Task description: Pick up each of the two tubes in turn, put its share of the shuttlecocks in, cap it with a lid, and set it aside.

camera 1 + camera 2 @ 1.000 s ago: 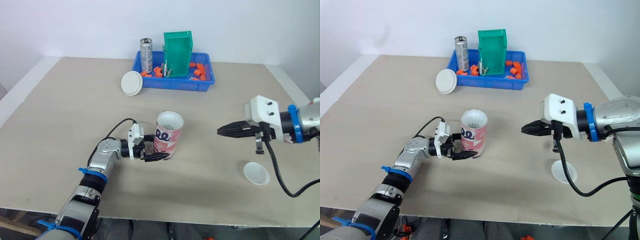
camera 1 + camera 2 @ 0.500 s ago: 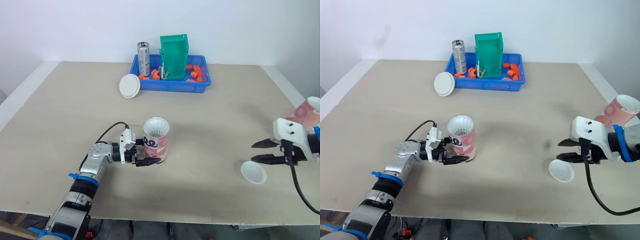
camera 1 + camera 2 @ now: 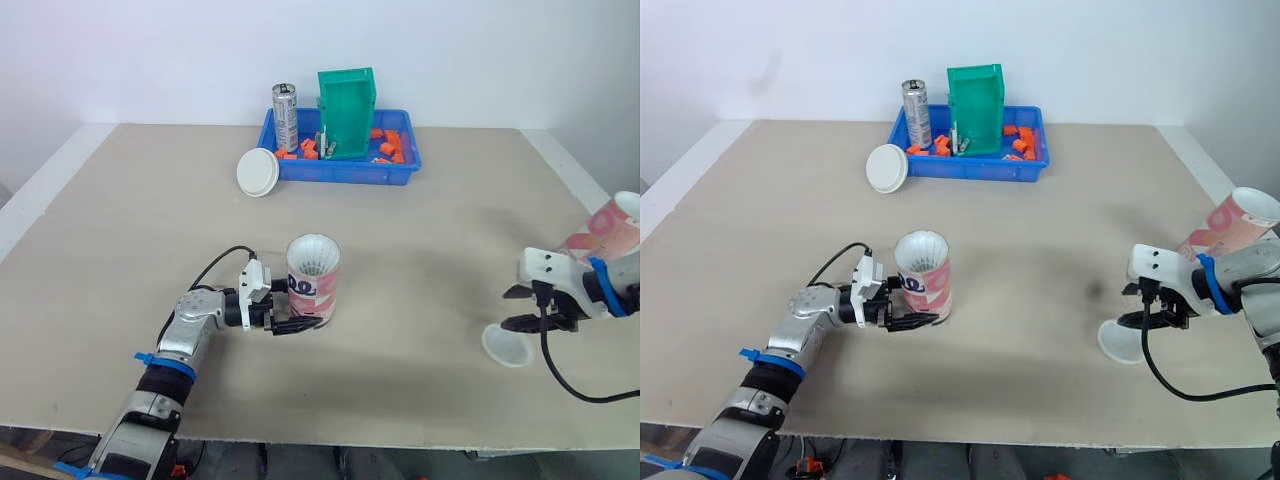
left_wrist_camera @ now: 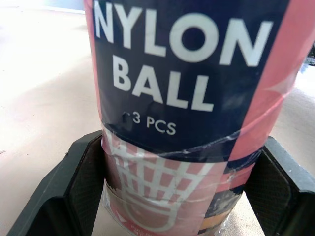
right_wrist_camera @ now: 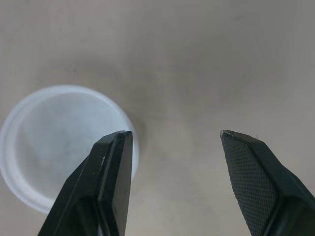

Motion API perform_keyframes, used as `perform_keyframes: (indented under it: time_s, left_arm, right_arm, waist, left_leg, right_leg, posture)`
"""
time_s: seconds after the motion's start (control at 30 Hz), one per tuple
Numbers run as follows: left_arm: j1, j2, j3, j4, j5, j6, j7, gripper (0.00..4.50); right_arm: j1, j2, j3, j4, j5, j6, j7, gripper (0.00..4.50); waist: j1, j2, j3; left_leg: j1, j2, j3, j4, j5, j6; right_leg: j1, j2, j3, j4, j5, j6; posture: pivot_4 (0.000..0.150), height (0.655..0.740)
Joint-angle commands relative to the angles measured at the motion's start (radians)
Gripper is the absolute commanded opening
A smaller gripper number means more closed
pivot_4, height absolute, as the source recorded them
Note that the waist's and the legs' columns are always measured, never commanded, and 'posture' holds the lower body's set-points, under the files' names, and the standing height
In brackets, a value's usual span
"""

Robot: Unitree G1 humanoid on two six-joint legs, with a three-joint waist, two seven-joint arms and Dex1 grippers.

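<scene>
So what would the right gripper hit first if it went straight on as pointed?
The right gripper would likely land one finger on the rim of the white lid, the other on bare table.

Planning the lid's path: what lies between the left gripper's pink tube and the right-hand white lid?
Only bare beige tabletop between the pink-and-navy cardboard tube and the round white plastic lid, in both eye views.

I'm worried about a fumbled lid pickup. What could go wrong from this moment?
The right gripper is open, but the lid lies under one finger, not between both; closing might only nudge it or clip its rim. The left gripper holds the filled tube low down, so pressing a lid on might tip it. The second tube stands upright beside the right arm near the table edge and could be knocked off.
</scene>
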Motion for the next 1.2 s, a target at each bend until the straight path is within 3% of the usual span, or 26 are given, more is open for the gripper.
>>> perform_keyframes:
  time_s: [0.03,0.27,0.37,0.53,0.83,1.07,1.2]
  left_arm:
    - [0.016,0.013,-0.003,-0.015,0.017,0.019,0.017,3.83]
    - [0.015,0.019,-0.003,-0.010,0.020,0.015,0.025,3.83]
    - [0.008,0.018,-0.004,-0.005,0.020,0.014,0.029,3.83]
    - [0.002,0.019,-0.005,0.003,0.022,0.010,0.030,3.83]
    - [-0.014,0.023,-0.019,0.039,0.044,0.006,0.032,3.83]
    - [-0.041,0.031,-0.046,0.079,0.064,0.010,0.004,3.83]
    - [-0.067,0.035,-0.055,0.115,0.073,0.001,-0.012,3.83]
  right_arm:
    - [-0.028,-0.011,-0.002,0.016,0.002,-0.023,0.044,3.10]
    - [-0.059,0.021,0.029,0.043,-0.013,-0.030,0.069,3.10]
    - [-0.067,0.038,0.042,0.056,-0.021,-0.031,0.077,2.29]
    - [-0.070,0.039,0.039,0.029,-0.005,-0.034,0.110,0.02]
    - [-0.151,0.037,-0.014,-0.073,0.033,-0.012,0.086,0.02]
    - [-0.370,0.126,-0.039,-0.363,0.230,0.185,0.118,0.02]
    - [-0.501,0.202,0.013,-0.451,0.268,0.212,0.130,0.02]
  waist:
    - [0.000,0.000,0.000]
    - [-0.001,0.000,0.000]
    - [-0.001,0.000,0.000]
    - [-0.001,0.000,0.000]
    - [-0.001,0.000,0.000]
    - [-0.002,0.000,0.000]
    - [0.001,0.000,0.000]
  left_leg:
    - [0.000,0.000,0.000,0.000,0.000,0.000]
    - [0.000,0.000,0.000,0.001,-0.001,0.000]
    - [0.000,0.000,0.000,0.001,0.000,0.000]
    - [0.000,0.000,0.000,0.001,0.000,0.000]
    - [0.000,0.000,0.001,0.002,0.000,0.000]
    - [0.000,0.000,0.000,0.002,0.000,0.000]
    - [-0.001,0.000,-0.001,0.001,0.000,-0.001]
  right_leg:
    - [0.000,0.000,0.000,0.000,0.000,0.001]
    - [0.000,0.000,0.001,0.000,0.000,-0.001]
    - [0.000,0.000,0.001,0.000,0.000,-0.001]
    - [0.000,0.000,0.001,0.000,0.000,-0.001]
    - [0.000,0.000,0.001,0.000,0.001,-0.001]
    - [0.000,0.000,0.001,0.000,0.001,-0.002]
    - [-0.001,0.000,0.000,0.000,0.000,-0.001]
  posture:
    - [0.150,0.7362]
    - [0.150,0.7362]
    - [0.150,0.7362]
    - [0.150,0.7362]
    - [0.150,0.7362]
    - [0.150,0.7362]
    - [0.150,0.7362]
